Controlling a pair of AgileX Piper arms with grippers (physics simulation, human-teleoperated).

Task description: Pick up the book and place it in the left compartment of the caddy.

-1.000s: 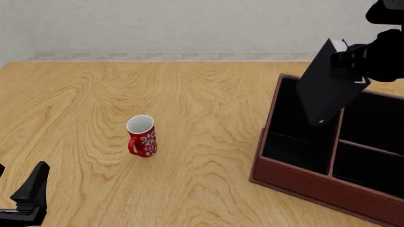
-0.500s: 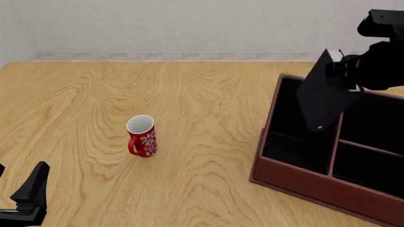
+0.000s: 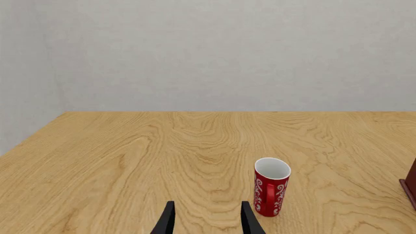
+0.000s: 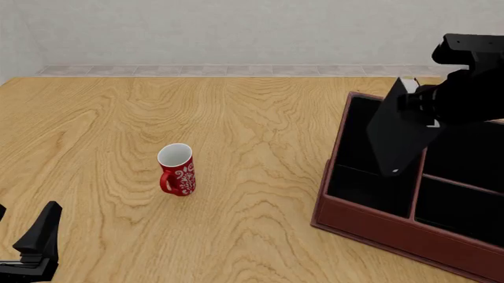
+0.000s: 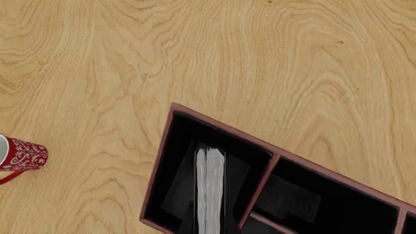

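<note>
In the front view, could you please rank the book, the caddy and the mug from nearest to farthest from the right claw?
1. Book: held in the right claw.
2. Caddy: just below it.
3. Mug: far left, mid-table.

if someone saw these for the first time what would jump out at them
The black book, held tilted in the right gripper above the left compartment of the reddish-brown caddy on the table's right side, draws the eye first. Next is the red mug, standing upright alone on the wooden table, left of the caddy. The left gripper sits idle and open at the near left.
</note>
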